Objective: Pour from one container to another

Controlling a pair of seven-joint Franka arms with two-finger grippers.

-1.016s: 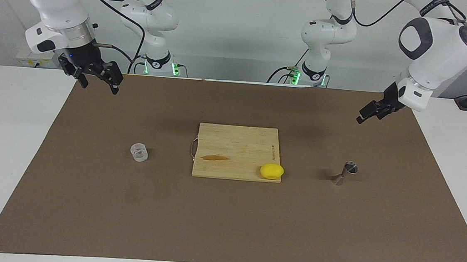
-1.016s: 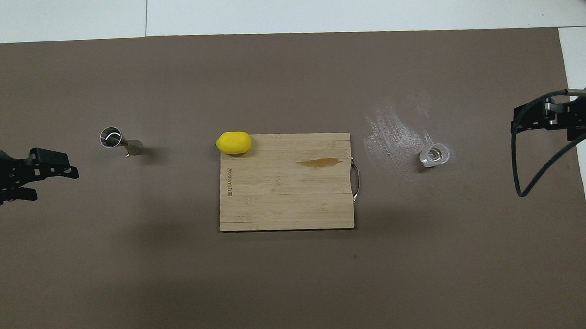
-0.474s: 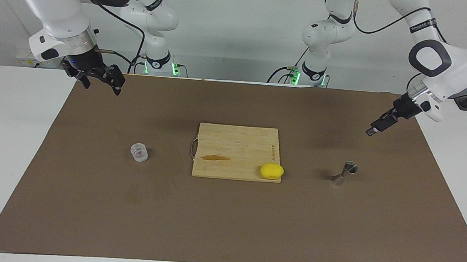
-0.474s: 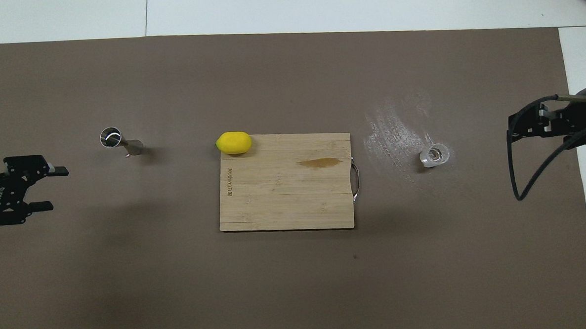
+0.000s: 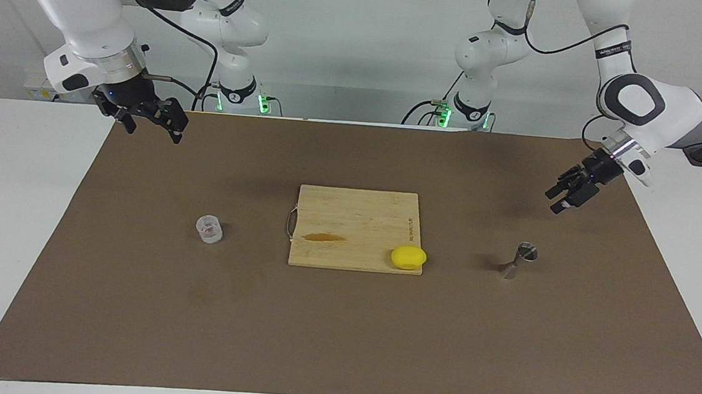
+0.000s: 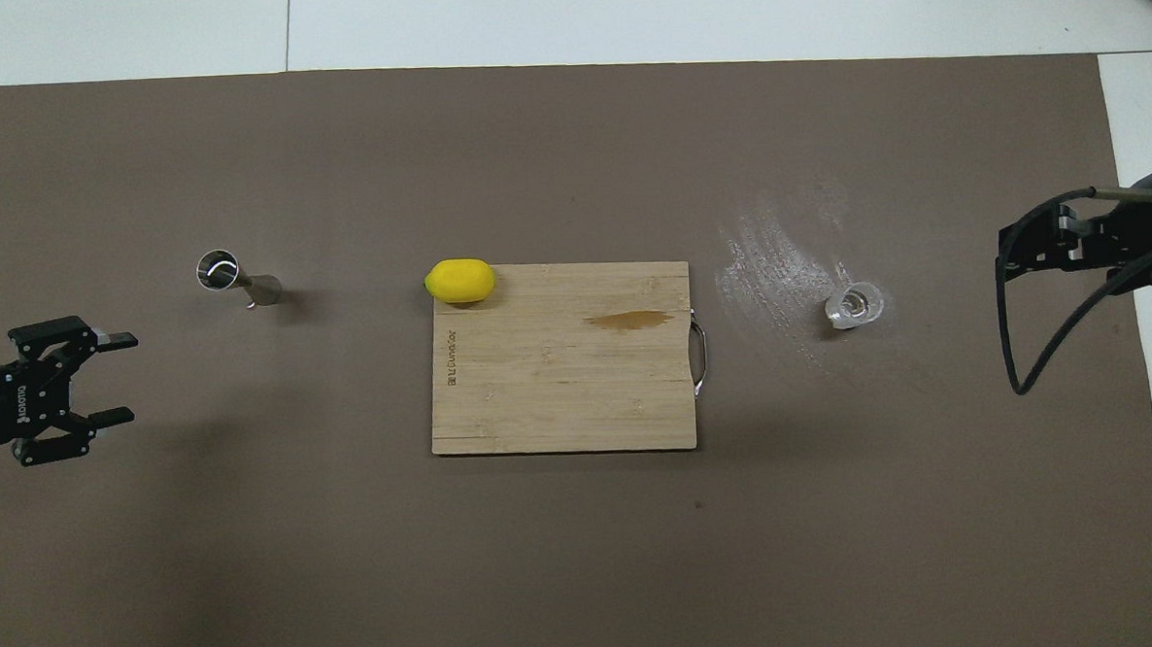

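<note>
On the brown mat (image 5: 340, 334), clear cup (image 5: 209, 228) sits toward the right arm's end, steel jigger (image 5: 518, 260) toward the left arm's; cutting board (image 5: 355, 228) with lemon (image 5: 408, 257) between. Left gripper (image 6: 117, 378) spread open over the mat near jigger; right gripper (image 5: 151, 125) open, empty, above mat edge.

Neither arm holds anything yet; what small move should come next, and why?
Probably bring the open left tool down toward the jigger: it hangs over bare mat beside it. The right tool waits, open, high above the mat edge.
</note>
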